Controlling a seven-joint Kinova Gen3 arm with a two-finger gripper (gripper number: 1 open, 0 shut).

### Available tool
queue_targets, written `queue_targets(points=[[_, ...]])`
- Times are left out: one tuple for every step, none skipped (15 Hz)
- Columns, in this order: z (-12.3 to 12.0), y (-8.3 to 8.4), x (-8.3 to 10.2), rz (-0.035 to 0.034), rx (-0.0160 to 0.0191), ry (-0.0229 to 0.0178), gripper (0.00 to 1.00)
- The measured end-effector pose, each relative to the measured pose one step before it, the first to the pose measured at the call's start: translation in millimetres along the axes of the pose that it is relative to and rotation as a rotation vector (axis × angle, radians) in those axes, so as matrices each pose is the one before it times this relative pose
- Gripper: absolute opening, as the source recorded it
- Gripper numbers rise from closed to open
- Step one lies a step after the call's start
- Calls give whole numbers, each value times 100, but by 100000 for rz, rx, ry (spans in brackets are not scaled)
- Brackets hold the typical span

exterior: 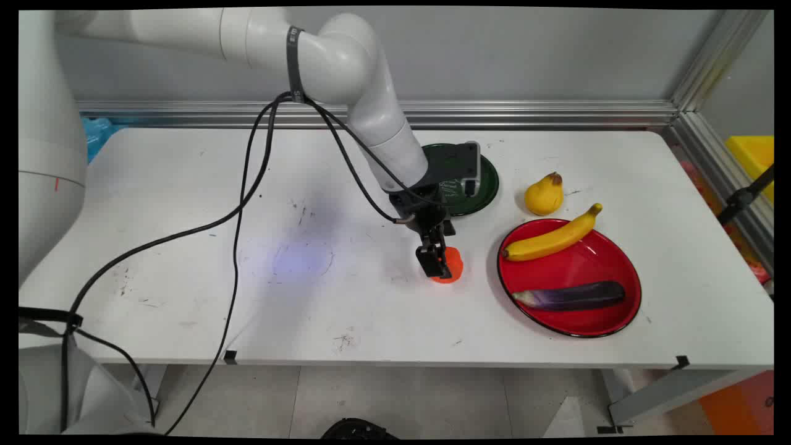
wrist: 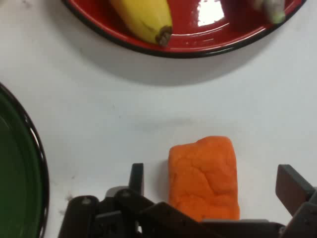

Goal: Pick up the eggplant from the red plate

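Observation:
An orange lump (exterior: 453, 264) shaped like a small block lies on the white table (exterior: 185, 247) in front of the green plate (exterior: 488, 185) and to the left of the red plate (exterior: 627, 281). My gripper (exterior: 437, 262) is above it. In the hand view the orange lump (wrist: 204, 176) sits between the two fingers (wrist: 136, 177), which stand apart on either side without touching it. The gripper (wrist: 213, 184) is open. A banana (exterior: 550, 238) and a purple eggplant (exterior: 571, 295) lie on the red plate.
A yellow pear (exterior: 544, 194) stands on the table behind the red plate. Black cables (exterior: 238, 216) hang from the arm over the table's left half. The red plate's rim (wrist: 188, 52) and the green plate's rim (wrist: 39, 163) lie close to the hand.

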Motion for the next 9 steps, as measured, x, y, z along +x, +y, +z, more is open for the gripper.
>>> queue_targets(points=[[-282,-47,75,709,-89,709,100],[-418,-58,79,603,34,784,100],[-498,-55,49,-69,69,598,100],[-724,-43,86,-340,197,699,100],[-911,2,116,-485,223,778,100],[-877,58,145,-354,53,728,100],[-593,53,124,-140,28,507,100],[-940,118,275,-135,-70,832,100],[-619,83,207,-36,-31,610,100]])
